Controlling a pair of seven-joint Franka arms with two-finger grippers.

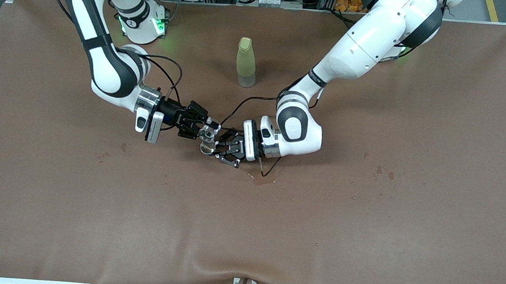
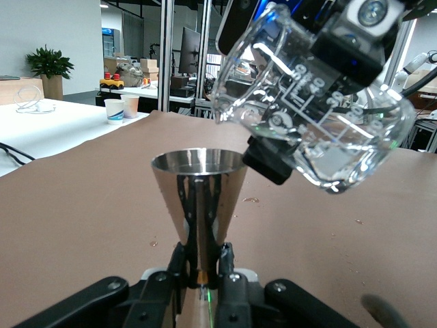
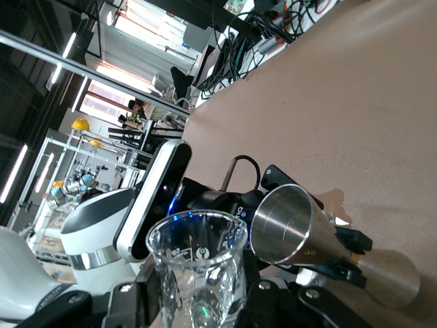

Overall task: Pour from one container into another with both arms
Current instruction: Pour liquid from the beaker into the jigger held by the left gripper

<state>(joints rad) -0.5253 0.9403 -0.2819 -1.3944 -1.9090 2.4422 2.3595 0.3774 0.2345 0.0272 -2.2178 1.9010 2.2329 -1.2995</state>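
Observation:
My left gripper (image 1: 220, 149) (image 2: 203, 263) is shut on the narrow foot of a steel cone cup (image 1: 207, 147) (image 2: 198, 195), which it holds upright well above the table. My right gripper (image 1: 201, 126) (image 3: 198, 290) is shut on a clear glass measuring flask (image 1: 208, 132) (image 3: 198, 263). The flask (image 2: 307, 109) hangs tilted right over the cup's rim, with drops and a little clear liquid inside. In the right wrist view the steel cup (image 3: 290, 225) shows beside the flask's mouth. Both white arms meet over the middle of the brown table (image 1: 364, 223).
A yellow-green bottle (image 1: 246, 62) stands upright farther from the front camera than the two grippers, between the arms. A small wet patch (image 1: 262, 179) lies on the table below the left wrist. Small stains (image 1: 384, 171) dot the cloth toward the left arm's end.

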